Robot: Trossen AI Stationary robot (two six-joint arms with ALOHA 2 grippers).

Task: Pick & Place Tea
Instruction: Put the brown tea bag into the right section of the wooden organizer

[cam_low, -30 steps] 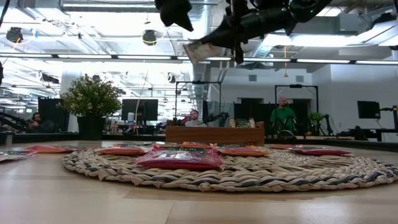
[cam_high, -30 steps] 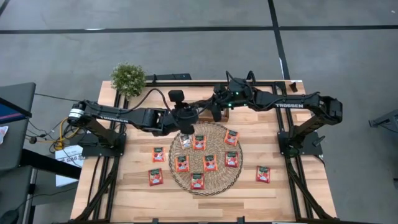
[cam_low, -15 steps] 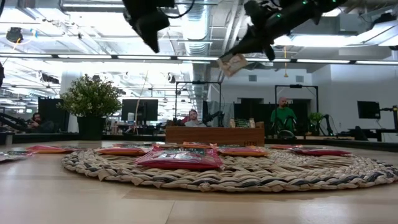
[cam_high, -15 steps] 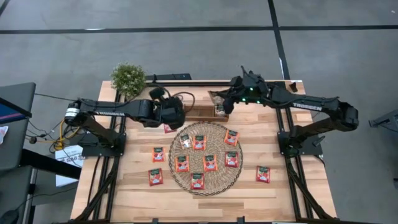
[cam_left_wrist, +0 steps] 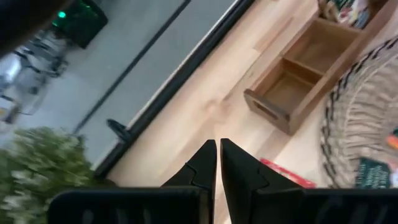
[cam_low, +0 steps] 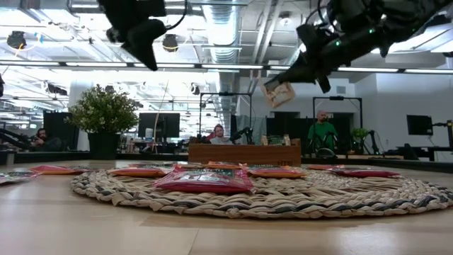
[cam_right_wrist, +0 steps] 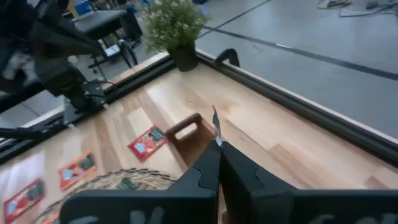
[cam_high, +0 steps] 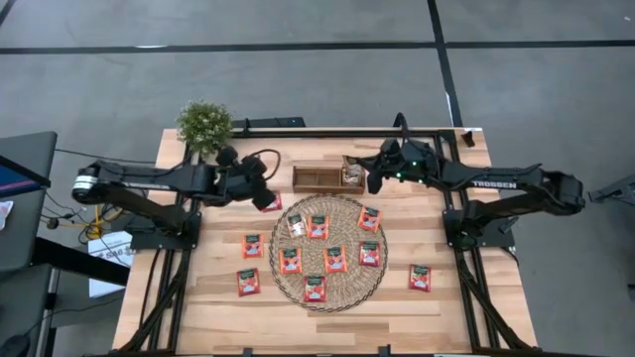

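Note:
My right gripper [cam_high: 365,179] hovers over the right end of the brown wooden tray [cam_high: 322,178] and is shut on a pale beige sachet [cam_low: 278,92], well above the table in the low view. My left gripper [cam_high: 266,194] is shut and empty, raised over the table left of the tray, above a red sachet [cam_left_wrist: 287,175]. Several red-orange sachets [cam_high: 335,259] lie flat on the round straw mat [cam_high: 298,288]. Others lie flat on the table left [cam_high: 252,246] and right [cam_high: 420,278] of it. My right gripper pinches the pale sachet between its two fingers by one edge [cam_right_wrist: 216,132]. The fingers [cam_low: 304,65] slant down from the table's right side. The sachet hangs tilted just below the fingertips, lifted clear above the tray.
A small potted plant [cam_high: 204,124] stands at the far left corner. The tray lies along the far edge behind the mat, with something in its right compartment [cam_high: 351,175]. Bare wood lies along the near edge [cam_high: 327,327]. People sit in the room beyond [cam_low: 323,131].
My right gripper, still shut on the pale sachet, has moved toward the table's right and come down, from over the tray's middle to its right end. My left gripper has drawn back toward the table's left, away from the mat.

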